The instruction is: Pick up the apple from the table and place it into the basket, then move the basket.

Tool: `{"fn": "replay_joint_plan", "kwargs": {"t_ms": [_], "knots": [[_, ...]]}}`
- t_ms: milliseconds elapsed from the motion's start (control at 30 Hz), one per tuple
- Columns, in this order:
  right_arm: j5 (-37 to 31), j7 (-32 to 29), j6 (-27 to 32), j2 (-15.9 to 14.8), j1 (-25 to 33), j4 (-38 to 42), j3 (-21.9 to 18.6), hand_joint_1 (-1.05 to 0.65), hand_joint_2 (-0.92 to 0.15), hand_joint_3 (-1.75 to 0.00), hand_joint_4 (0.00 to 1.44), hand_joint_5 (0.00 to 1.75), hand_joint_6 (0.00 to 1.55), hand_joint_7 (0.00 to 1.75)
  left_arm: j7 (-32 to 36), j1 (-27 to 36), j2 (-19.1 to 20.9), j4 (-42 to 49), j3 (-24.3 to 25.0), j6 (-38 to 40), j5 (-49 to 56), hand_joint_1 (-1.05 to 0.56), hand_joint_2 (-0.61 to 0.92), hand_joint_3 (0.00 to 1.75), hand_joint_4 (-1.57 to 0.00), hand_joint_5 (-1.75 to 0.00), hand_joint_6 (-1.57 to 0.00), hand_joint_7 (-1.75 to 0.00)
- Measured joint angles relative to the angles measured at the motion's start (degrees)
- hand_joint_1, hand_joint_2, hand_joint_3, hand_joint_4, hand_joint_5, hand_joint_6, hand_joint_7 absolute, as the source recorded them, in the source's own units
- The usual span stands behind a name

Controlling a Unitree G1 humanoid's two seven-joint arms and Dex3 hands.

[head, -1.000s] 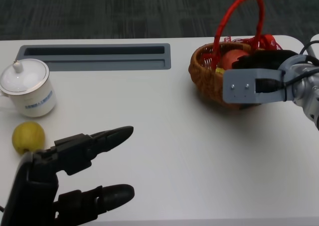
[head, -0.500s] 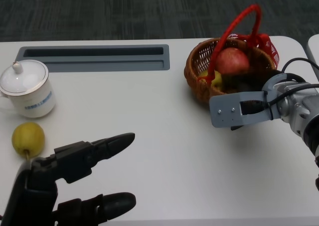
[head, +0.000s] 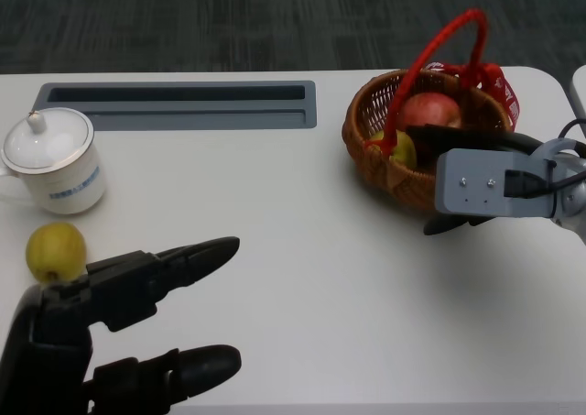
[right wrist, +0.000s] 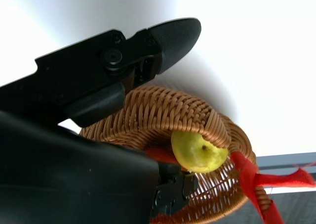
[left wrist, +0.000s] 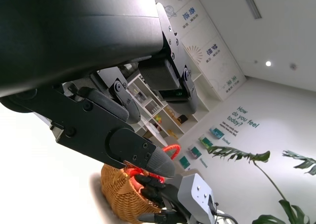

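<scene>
— Looking for the apple: where is it?

— It lies inside the basket, red, up against the far side. The basket stands on the white table, towards its far right corner. A smaller yellow-green fruit sits in there too, beside the apple and against the left wall.

— And the right hand?

— It is at the basket's near rim. In the right wrist view, one of its fingers lies along the outside of the wicker and the others reach in over the rim. The wall is between them, but not clamped.

— Is the basket upright?

— Yes, it is upright, and its red handle arches above the apple. Its base rests on the table.

— What about the left hand?

— It is high above the near left of the table, with its fingers spread apart and nothing between them. The left wrist view shows the same: the fingers are apart, and the basket is well away beyond them.

— Is anything else on the table?

— A yellow fruit lies just beside the left hand's far edge. A white lidded cup stands behind that fruit. A long grey recessed tray runs along the far side of the table, to the left of the basket.
</scene>
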Motion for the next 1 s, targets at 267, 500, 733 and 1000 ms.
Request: {"fn": "replay_joint_plan", "kwargs": {"t_ms": [267, 500, 733, 1000], "knots": [[0.1, -4.2, -4.9, -1.9, 0.4, -1.0, 0.0, -1.05, -0.85, 0.0, 0.06, 0.02, 0.05, 0.02, 0.0, -0.6, 0.5, -0.1, -0.1, 0.3, -1.2, -0.51, 0.78, 0.0, -0.99, -0.02, -0.89, -0.01], [-0.1, -10.5, -12.4, -6.3, 1.5, -5.3, 0.1, -1.03, -0.84, 0.0, 0.16, 0.04, 0.16, 0.03, 0.0, -2.6, 1.2, 0.7, 0.1, 0.4, -1.6, -0.52, 0.79, 0.0, -1.0, -0.02, -0.9, -0.01], [-1.0, -15.4, -19.8, -12.6, 6.7, -14.3, 0.2, -0.95, -0.83, 0.0, 0.32, 0.05, 0.31, 0.04, -0.4, -5.0, 2.4, 2.1, 0.5, 0.6, -4.0, -0.52, 0.79, 0.0, -0.99, -0.01, -0.9, 0.0], [7.5, -21.3, -34.9, -15.3, 22.8, -21.5, -7.9, -0.55, -0.81, 0.0, 0.83, 0.06, 0.76, 0.05, -1.8, -9.0, 4.7, 5.4, 1.0, 0.2, -6.6, -0.51, 0.79, 0.0, -0.99, -0.01, -0.9, 0.0]]}}
